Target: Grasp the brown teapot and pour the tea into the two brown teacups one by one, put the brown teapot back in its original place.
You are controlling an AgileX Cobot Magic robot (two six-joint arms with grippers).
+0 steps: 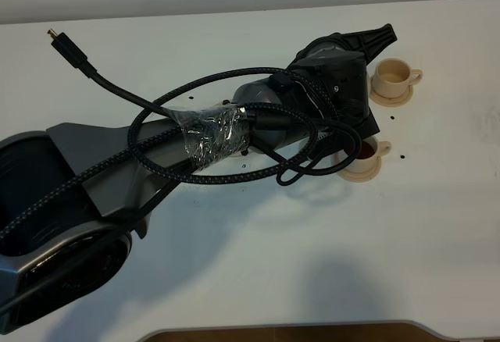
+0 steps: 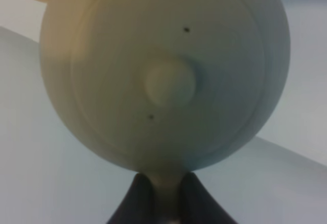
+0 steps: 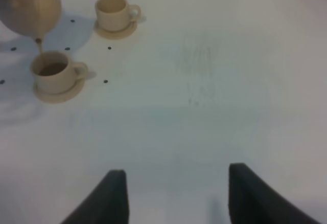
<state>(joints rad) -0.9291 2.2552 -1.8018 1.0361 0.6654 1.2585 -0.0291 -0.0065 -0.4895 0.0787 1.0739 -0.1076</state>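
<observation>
**Teapot tipped over the nearer cup**

Seen from the high camera, the left arm (image 1: 258, 119) stretches from 8 o'clock across the white counter (image 1: 312, 240) toward 2 o'clock, and its wrist hides the pot from that side. The left gripper (image 2: 164, 185) is clamped shut on the loop handle of the brown teapot (image 3: 28, 4), with a dark finger pressing on each side. The pot hangs tilted in the air, its spout pointing down just above the nearer teacup (image 1: 361, 153). That cup stands on its saucer at 3 o'clock on the counter and has dark tea in it. The farther teacup (image 1: 393, 73) sits on its own saucer at 1 o'clock from the first, close by but apart. The right gripper (image 3: 179, 198) hovers over bare counter, well away from both cups, its jaws spread wide and holding nothing.
</observation>
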